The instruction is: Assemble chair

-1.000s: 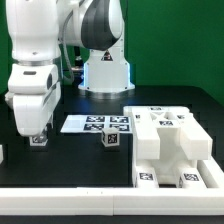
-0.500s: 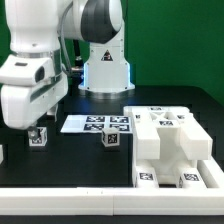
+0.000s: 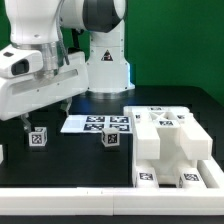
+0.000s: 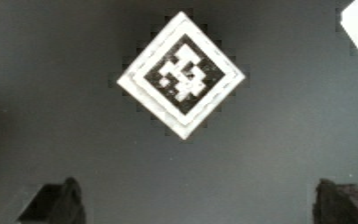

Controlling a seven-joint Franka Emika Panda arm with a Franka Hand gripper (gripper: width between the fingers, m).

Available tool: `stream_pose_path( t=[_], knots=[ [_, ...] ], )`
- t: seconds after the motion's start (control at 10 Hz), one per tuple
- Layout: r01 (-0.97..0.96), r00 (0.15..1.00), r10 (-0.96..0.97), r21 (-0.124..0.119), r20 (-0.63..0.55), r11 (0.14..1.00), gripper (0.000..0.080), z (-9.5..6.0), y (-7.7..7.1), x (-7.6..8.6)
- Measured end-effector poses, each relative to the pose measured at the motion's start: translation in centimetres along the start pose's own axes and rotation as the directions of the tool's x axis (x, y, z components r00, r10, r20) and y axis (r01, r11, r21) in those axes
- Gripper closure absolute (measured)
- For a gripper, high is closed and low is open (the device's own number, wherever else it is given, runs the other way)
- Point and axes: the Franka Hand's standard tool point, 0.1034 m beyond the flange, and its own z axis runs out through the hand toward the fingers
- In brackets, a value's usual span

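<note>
The partly built chair (image 3: pixel 170 145), a blocky white body with small tags, stands at the exterior view's right. Two small white tagged pegs rest on the black table, one (image 3: pixel 38 138) at the left and one (image 3: pixel 111 140) near the middle. My gripper (image 3: pixel 45 112) hangs open above the left peg, clear of it and pointing nearly straight down. In the wrist view the peg's tagged face (image 4: pixel 181 73) lies ahead of the gripper (image 4: pixel 202 205), and the two dark fingertips (image 4: pixel 55 203) stand far apart with only bare table between them.
The marker board (image 3: pixel 95 124) lies flat between the two pegs, toward the back. A white part (image 3: pixel 2 153) shows at the exterior view's left edge. The robot's base (image 3: pixel 105 65) stands behind the board.
The gripper has opened and let go of the left peg, which stays on the table. The hand has lifted away from it and turned about the upright axis.
</note>
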Motion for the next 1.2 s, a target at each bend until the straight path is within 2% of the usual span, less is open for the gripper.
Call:
stream_pose_path(
  t=[0.1, 0.2, 0.3, 0.4, 0.6, 0.7, 0.8, 1.0, 1.2],
  knots=[
    [-0.085, 0.996, 0.085, 0.000, 0.000, 0.996, 0.0151, 0.0, 0.0, 0.0],
    [-0.248, 0.969, 0.248, -0.004, 0.001, 0.969, 0.0151, 0.0, 0.4, -0.1],
    [-0.419, 0.908, 0.419, 0.006, 0.000, 0.908, 0.0151, 0.2, 0.3, -0.3],
    [-0.553, 0.833, 0.552, 0.027, 0.014, 0.833, 0.0151, 0.4, -0.1, -0.4],
    [-0.630, 0.777, 0.629, 0.029, 0.014, 0.776, 0.0151, 0.5, -0.2, -0.2],
    [-0.694, 0.720, 0.694, 0.034, 0.018, 0.720, 0.0151, 0.7, -0.3, -0.3],
    [-0.790, 0.613, 0.789, 0.035, 0.037, 0.612, 0.0151, 1.5, -0.5, -0.6],
    [-0.825, 0.566, 0.824, 0.032, 0.037, 0.565, 0.0151, 1.9, 0.7, -2.1],
    [-0.825, 0.566, 0.823, 0.032, 0.046, 0.565, 0.0151, 1.9, 0.6, -2.3]
  ],
)
